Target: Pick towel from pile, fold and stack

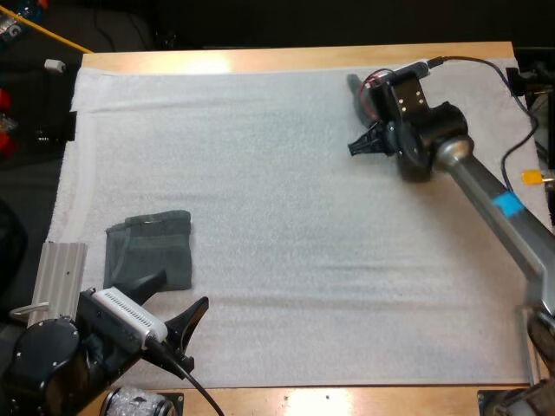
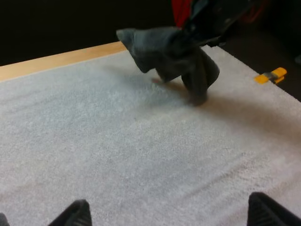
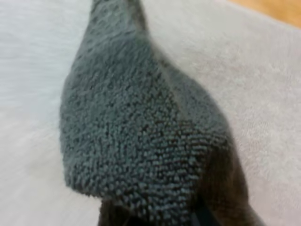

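The right gripper [image 1: 362, 146] hung over the far right part of the white mat [image 1: 286, 243], near the far edge of the wooden table [image 1: 286, 59], with open mat all around it. Its own arm ran back to the right and, seen from above, covered most of what it carried. Its fingers were closed on the crumpled towel [image 2: 171, 52], which sat bunched right at them in the right wrist view. From the left wrist view the towel drooped from that gripper in a lump, one corner sticking out sideways and a thicker fold trailing down toward the mat. Whether that low end touched the mat or hung just above it could not be told. The cloth was dark grey-green with a looped pile.

Well apart, at the near left corner, the left gripper [image 1: 176, 302] was held high with its fingers [image 2: 75, 214] spread wide and clear of any thing. The folded towel [image 1: 149, 251] lay flat on the mat just beyond it, roughly square, and one finger overlapped the towel's near edge in the high view. A ribbed metal block [image 1: 59, 270] stood just left of that towel, at the mat's left edge.
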You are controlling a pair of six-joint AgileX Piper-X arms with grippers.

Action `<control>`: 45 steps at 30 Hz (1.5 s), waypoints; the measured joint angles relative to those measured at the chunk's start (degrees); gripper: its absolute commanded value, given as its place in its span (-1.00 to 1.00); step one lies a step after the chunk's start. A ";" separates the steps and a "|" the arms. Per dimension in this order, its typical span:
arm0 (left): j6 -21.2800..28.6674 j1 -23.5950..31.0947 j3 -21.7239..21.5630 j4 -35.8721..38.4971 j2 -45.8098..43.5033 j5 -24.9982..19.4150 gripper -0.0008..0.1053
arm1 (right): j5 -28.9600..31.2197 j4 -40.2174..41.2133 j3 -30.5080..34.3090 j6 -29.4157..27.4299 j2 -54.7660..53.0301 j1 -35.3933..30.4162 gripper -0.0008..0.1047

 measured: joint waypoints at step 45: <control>-2.30 0.00 0.00 0.05 0.00 3.33 0.24 | -0.95 15.62 11.80 22.51 -20.12 29.28 0.25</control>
